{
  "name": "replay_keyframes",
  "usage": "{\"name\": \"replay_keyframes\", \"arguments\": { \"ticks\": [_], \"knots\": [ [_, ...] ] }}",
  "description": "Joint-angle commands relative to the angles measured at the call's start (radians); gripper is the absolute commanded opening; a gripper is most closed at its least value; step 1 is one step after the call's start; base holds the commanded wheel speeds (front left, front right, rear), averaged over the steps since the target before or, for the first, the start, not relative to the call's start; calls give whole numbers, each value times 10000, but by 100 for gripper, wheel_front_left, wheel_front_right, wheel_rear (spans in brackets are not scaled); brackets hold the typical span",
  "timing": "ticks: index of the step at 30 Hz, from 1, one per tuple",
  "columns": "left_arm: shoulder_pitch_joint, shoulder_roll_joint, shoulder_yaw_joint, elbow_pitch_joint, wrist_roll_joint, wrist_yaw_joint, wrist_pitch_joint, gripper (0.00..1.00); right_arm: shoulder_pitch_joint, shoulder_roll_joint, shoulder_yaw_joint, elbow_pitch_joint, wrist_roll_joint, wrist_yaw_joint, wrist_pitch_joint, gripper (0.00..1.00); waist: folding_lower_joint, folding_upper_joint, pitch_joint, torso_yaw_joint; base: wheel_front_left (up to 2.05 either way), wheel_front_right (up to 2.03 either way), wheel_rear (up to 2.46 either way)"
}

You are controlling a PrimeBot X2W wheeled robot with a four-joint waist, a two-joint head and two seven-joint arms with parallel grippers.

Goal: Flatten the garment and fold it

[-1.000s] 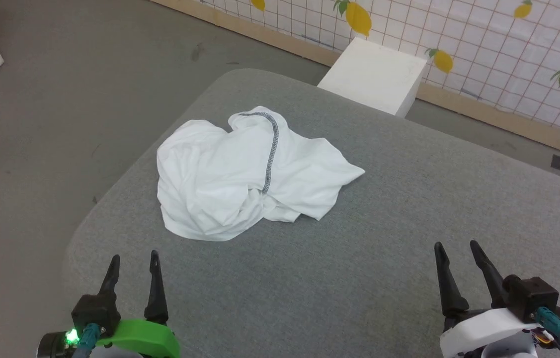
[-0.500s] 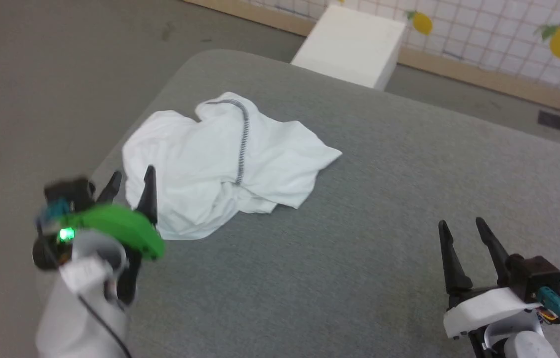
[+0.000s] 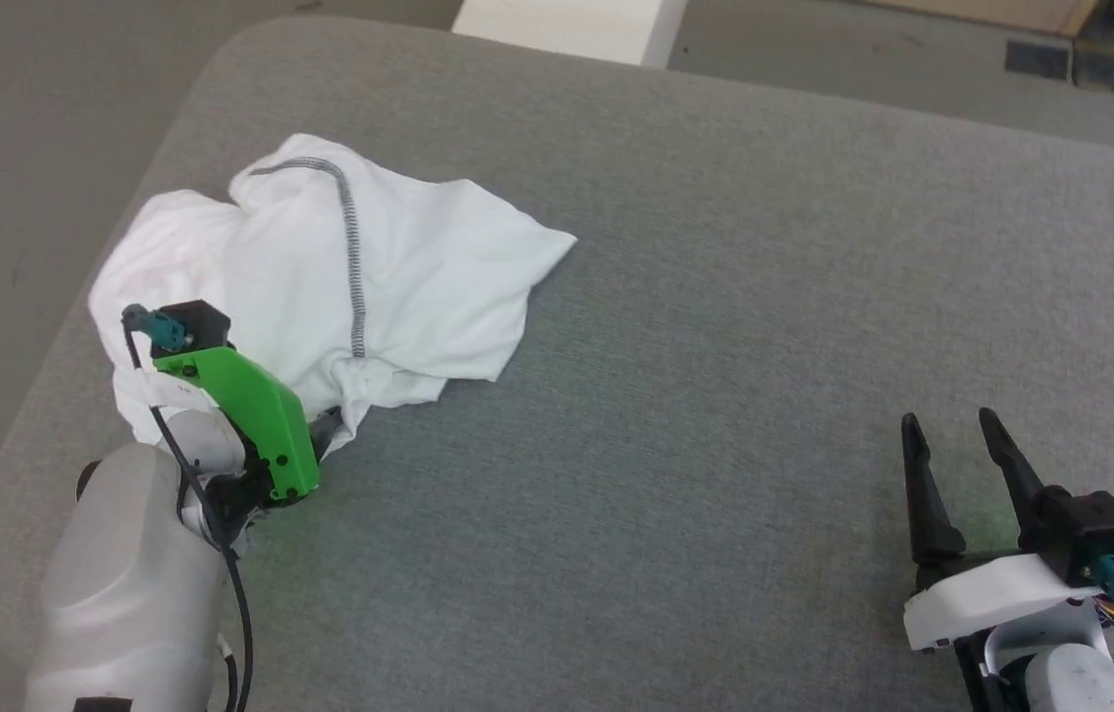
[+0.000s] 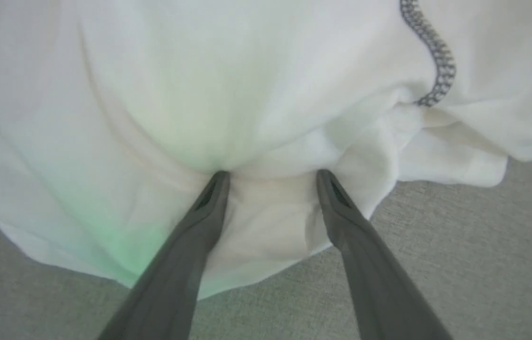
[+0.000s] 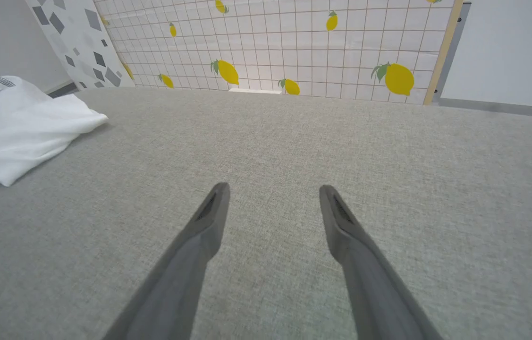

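The garment (image 3: 418, 257) is a crumpled white heap with a grey stitched seam, lying near the left edge of the grey fabric table (image 3: 764, 297). My left gripper (image 4: 270, 175) is open, both fingertips pressed into a fold at the near edge of the garment (image 4: 247, 71), with cloth bulging between them. In the head view its green wrist mount (image 3: 250, 405) covers the fingers at the heap's near side. My right gripper (image 3: 948, 417) stands open over bare table at the lower right, far from the garment (image 5: 15, 127). The right gripper (image 5: 273, 189) holds nothing.
The table's rounded left edge (image 3: 33, 396) runs close beside the heap, with grey floor (image 3: 13, 119) beyond it. A white box (image 3: 566, 18) stands past the far edge. A lemon-patterned tiled wall (image 5: 294, 42) rises behind the table.
The head camera has tilted down, shifting the whole picture. My left arm has reached forward from the near edge to the garment's near side, its fingers now pushing into the cloth. The right gripper has moved a little and come lower.
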Motion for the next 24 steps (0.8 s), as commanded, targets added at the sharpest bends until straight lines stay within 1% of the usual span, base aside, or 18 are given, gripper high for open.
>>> {"name": "replay_keyframes", "arguments": {
  "ticks": [1, 3, 4, 5, 6, 7, 10, 13, 14, 15, 17, 21, 24],
  "knots": [
    [110, -43, -139, 218, -202, -68, 142, 100, -218, -6, 7, -87, -101, -15, 4, 100, -1, 0, 468, -373, 0, 0, 0],
    [248, -79, -386, 340, -374, -68, 196, 100, -288, -6, 37, -129, -116, -15, 2, 100, -1, 0, 521, -350, 0, 0, 0],
    [311, -70, -504, 356, -452, -69, 91, 79, -326, -6, 41, -142, -121, -15, 1, 100, -1, 0, 523, -320, 0, 0, 0],
    [345, -47, -542, 318, -510, -69, -166, 14, -357, -6, 48, -143, -113, -15, -2, 100, -1, 0, 503, -294, 0, 0, 0],
    [385, -19, -528, 305, -583, -69, -531, 0, -394, -6, 68, -130, -100, -15, -11, 100, -1, 0, 450, -265, 0, 0, 0],
    [395, 36, -580, 259, -591, -69, -826, 0, -420, -6, 94, -105, -87, -15, -18, 100, -1, 0, 398, -246, 0, 0, 0],
    [242, 391, -619, 121, -378, -69, -2219, 0, -471, -6, 214, 82, 47, -15, -72, 100, -1, 0, 11, -214, 0, 0, 0],
    [-229, 594, -494, -165, -207, -70, -3396, 0, -462, -6, 363, 300, 284, -15, -140, 100, -1, 0, -411, -246, 0, 0, 0],
    [-492, 579, -418, -362, -269, -70, -3828, 0, -442, -6, 423, 398, 384, -15, -165, 100, -1, 0, -602, -286, 0, 0, 0],
    [-1187, 676, -546, -1014, -355, -70, -4617, 0, -389, -6, 557, 684, 672, -15, -221, 100, -1, 0, -1106, -506, 0, 0, 0],
    [-1698, 811, -764, -1520, -429, -70, -4873, 0, -333, -6, 622, 867, 892, -15, -249, 100, -1, 0, -1417, -742, 0, 0, 0],
    [-2881, 1080, -1478, -2721, -779, -70, -5078, 0, -250, -6, 668, 1141, 1283, -15, -276, 100, -1, 0, -1906, -1422, 0, 0, 0],
    [-3652, 1074, -1915, -3464, -1147, -70, -5238, 0, -131, -6, 609, 1166, 1459, -15, -279, 100, -1, 0, -2132, -1907, 0, 0, 0]
  ]
}}
